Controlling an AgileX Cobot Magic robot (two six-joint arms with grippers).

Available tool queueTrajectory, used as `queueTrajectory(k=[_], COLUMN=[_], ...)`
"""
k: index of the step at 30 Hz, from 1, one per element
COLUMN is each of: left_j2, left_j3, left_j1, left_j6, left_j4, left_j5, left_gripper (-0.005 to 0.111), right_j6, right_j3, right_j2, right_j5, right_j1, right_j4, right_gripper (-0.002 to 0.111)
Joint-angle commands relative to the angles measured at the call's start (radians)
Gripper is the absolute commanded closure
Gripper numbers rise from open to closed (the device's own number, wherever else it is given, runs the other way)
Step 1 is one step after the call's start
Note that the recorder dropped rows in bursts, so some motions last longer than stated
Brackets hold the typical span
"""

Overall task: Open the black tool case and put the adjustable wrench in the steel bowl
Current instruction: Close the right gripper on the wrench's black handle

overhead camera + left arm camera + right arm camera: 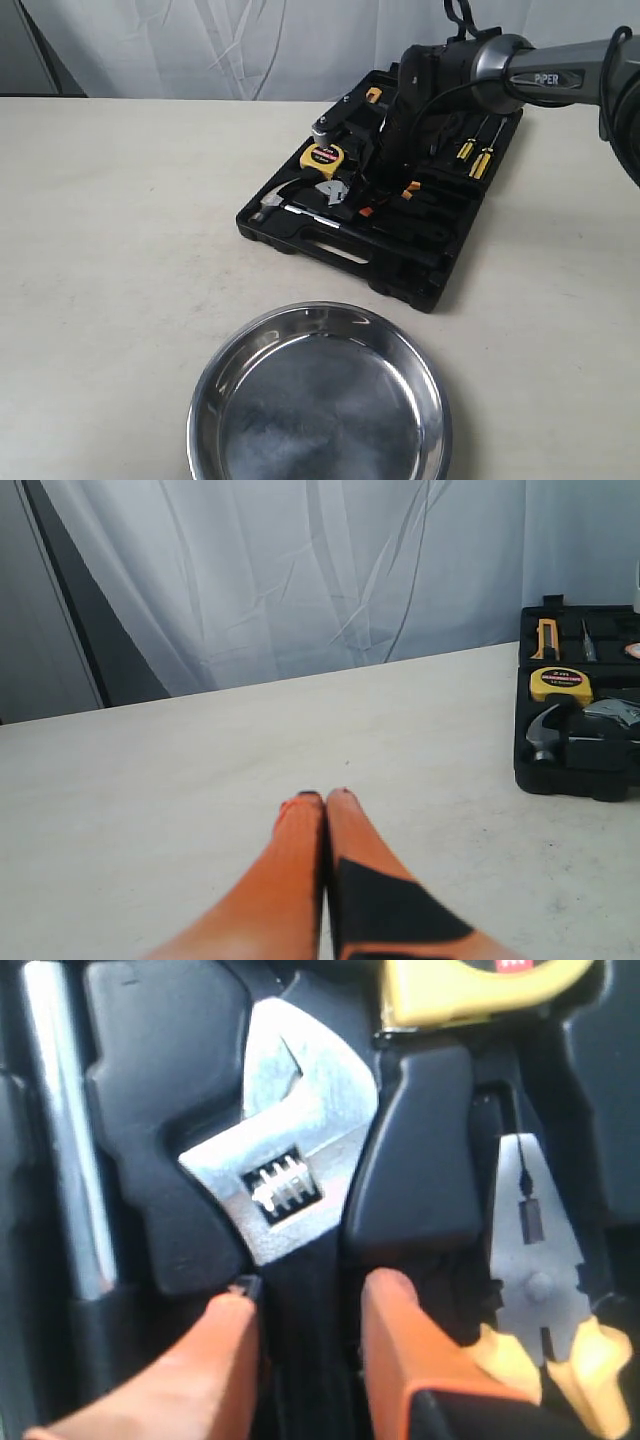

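1. The black tool case (400, 268) lies open and flat on the desk (120, 250), on the far side, a little right of the middle. Its moulded tray faces up.
2. The adjustable wrench (333, 192) lies in its recess at the left part of the tray. In the right wrist view its silver head (290, 1160) and thumbwheel face up, and the black handle runs back toward the camera.
3. The right tool (385, 200) reaches into the case from the right, its arm crossing above the tray. Its orange fingers (215, 1360) are spread to either side of the wrench handle, low in the slot. One finger meets the handle's edge; a thin dark gap shows at the other. The wrench is not lifted.
4. The left tool (325, 798) hangs over bare desk well left of the case, its orange fingers pressed together on nothing.
5. The steel bowl (320, 425) stands on the near part of the desk, apart from the case.
6. A yellow tape measure (323, 157) sits just beyond the wrench head.
7. A claw hammer (270, 205) lies at the case's left edge.
8. Yellow-handled pliers (530, 1250) lie in the recess beside the wrench.
9. Yellow-handled screwdrivers (475, 155) occupy the far right of the case.
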Motion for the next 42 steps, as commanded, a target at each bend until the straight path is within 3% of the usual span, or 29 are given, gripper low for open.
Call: queueTrajectory(k=[1,6,17,20,24,42], left_j2=[0.004,0.004,0.004,0.004,0.004,0.004], left_j3=[-0.002,-0.002,-0.002,-0.002,-0.002,-0.002], left_j1=[-0.001,-0.001,-0.001,-0.001,-0.001,-0.001], left_j6=[-0.001,-0.001,-0.001,-0.001,-0.001,-0.001], left_j4=[-0.002,-0.002,-0.002,-0.002,-0.002,-0.002], left_j5=[-0.006,-0.006,-0.006,-0.006,-0.006,-0.006], left_gripper=[0.106,0.106,0.106,0.106,0.106,0.106], right_j6=[0.003,0.013,0.049,0.049,0.049,0.053], right_j3=[0.006,0.006,0.006,0.006,0.006,0.006], right_j2=[0.016,0.049,0.099,0.099,0.099,-0.035], right_j5=[0.008,0.020,0.043,0.061,0.092,0.101], right_j1=[-0.004,-0.004,-0.004,-0.004,-0.004,-0.004], right_j4=[-0.029,-0.029,-0.029,-0.029,-0.029,0.026], right_gripper=[0.075,0.064,0.064,0.078,0.109,0.109])
